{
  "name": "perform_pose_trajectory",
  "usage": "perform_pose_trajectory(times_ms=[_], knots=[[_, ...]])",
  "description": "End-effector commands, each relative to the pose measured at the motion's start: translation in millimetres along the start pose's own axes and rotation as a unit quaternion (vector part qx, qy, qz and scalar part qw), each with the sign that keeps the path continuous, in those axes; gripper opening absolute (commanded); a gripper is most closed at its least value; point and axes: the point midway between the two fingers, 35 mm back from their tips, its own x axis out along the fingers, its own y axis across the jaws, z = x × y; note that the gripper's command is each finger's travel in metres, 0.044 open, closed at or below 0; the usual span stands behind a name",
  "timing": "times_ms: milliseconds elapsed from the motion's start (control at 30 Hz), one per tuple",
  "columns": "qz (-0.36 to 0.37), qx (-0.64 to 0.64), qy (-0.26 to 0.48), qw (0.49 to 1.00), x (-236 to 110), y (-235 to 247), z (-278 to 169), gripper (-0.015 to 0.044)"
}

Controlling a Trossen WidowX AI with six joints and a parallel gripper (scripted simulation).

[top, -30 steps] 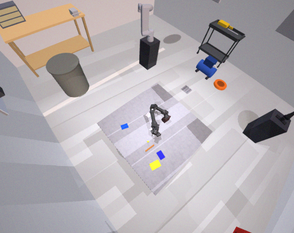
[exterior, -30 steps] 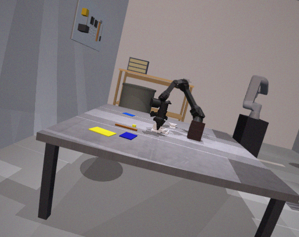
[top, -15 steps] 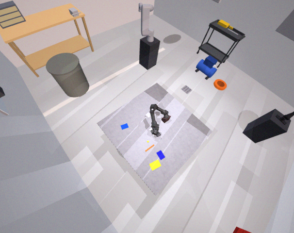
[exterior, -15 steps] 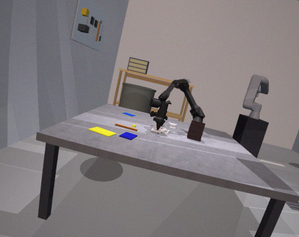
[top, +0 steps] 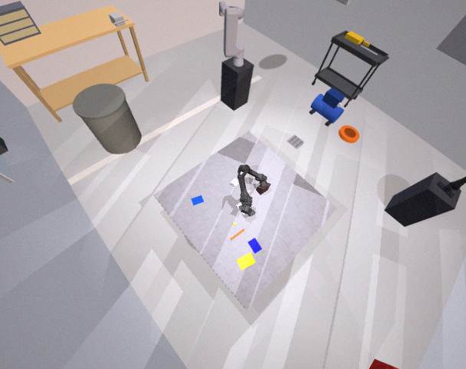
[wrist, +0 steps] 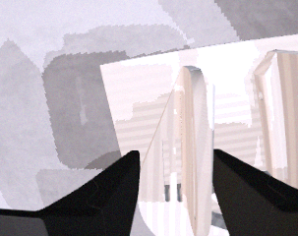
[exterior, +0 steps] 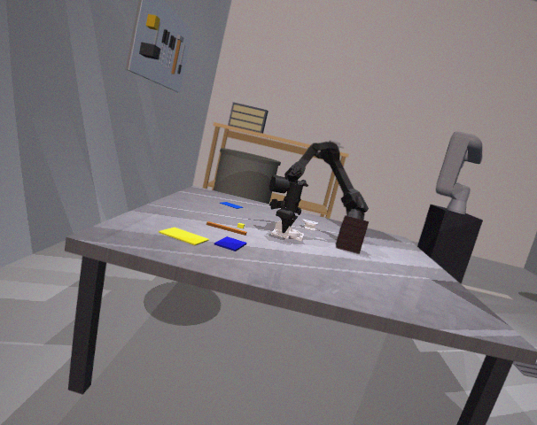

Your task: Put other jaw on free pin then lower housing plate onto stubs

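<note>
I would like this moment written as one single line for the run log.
gripper: shut on white part | separate white piece: on table | gear mesh: cannot tell

Blue compressor beside black cart.

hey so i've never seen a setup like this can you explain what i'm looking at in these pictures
It's one black robot arm standing on a table. The first picture looks down from high up, the second from beside the table, and the third from the arm's wrist, past its dark jaws.

Those jaws are closed on an upright pale part, above a pale flat piece. Exactly which part it is, I can't tell. Also on the table are a yellow slab, two blue ones, an orange stick and a tiny yellow block.
</note>
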Motion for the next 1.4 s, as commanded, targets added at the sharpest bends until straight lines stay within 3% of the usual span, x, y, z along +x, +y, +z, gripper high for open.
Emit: perform_pose_trajectory(times_ms=[0,1367], knots=[[0.0,0.003,-0.002,1.0,-2.4,-0.1,1.0,0.0134],[-0.001,0.003,-0.002,1.0,4.0,-0.7,1.6,0.0134]])
